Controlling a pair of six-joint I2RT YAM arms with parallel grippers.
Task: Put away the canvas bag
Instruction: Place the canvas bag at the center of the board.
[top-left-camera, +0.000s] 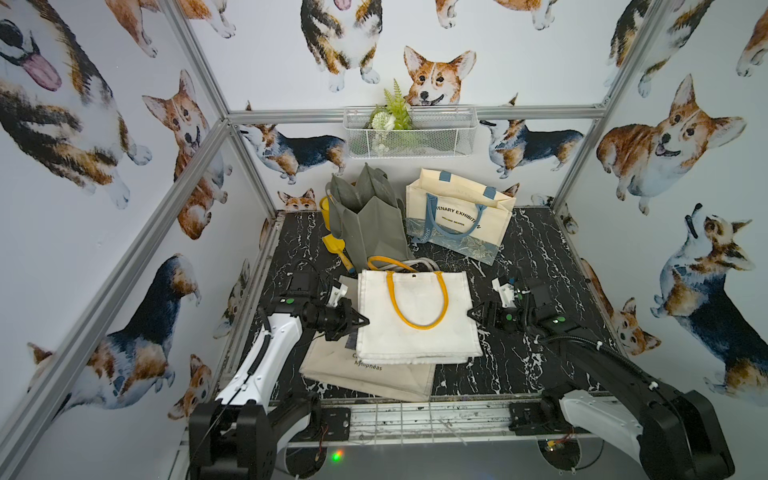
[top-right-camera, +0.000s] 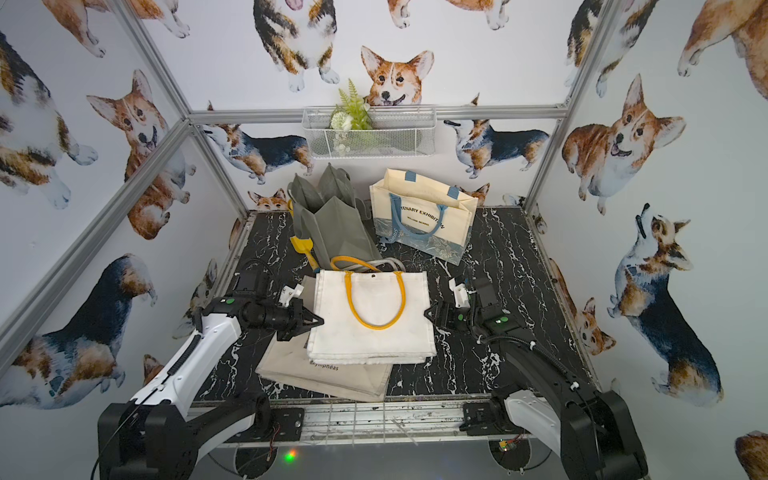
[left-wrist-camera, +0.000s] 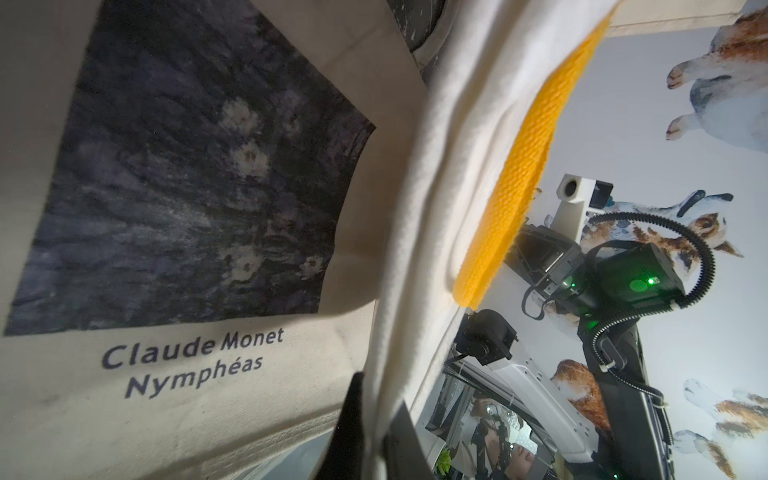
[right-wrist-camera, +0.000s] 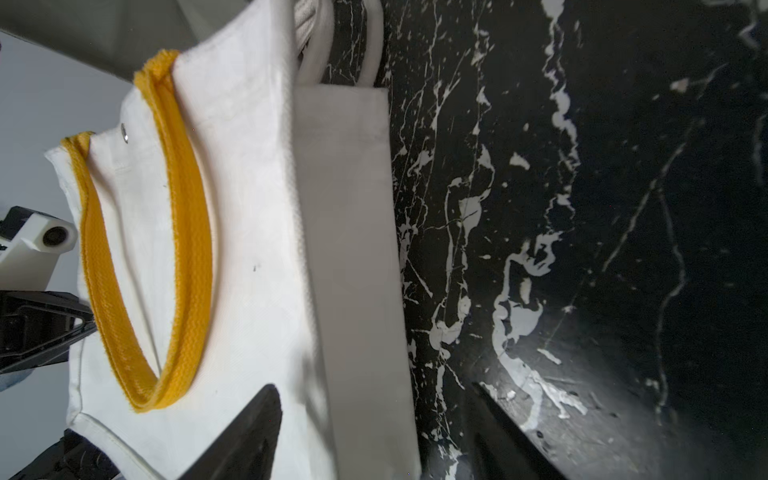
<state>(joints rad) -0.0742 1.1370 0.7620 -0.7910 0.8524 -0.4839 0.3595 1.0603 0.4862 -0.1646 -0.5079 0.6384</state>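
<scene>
The table (top-left-camera: 540, 291) is black with white streaks. Dog pictures cover the walls (top-left-camera: 104, 166). At the top middle, a wire basket (top-left-camera: 436, 141) holds a plant (top-left-camera: 395, 112). The white bag (top-left-camera: 415, 332) is held up in the middle of the frame, above a tan bag (top-left-camera: 365, 378). My left tool (top-left-camera: 362, 322) pinches its edge. My right tool (top-left-camera: 471, 313) is apart at the other edge.

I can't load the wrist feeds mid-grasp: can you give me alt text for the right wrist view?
The right gripper holds its two black fingers apart, straddling the side edge of the white canvas bag: one over its face, one over the black marble table. The bag's yellow handle lies flat on its face.
</scene>
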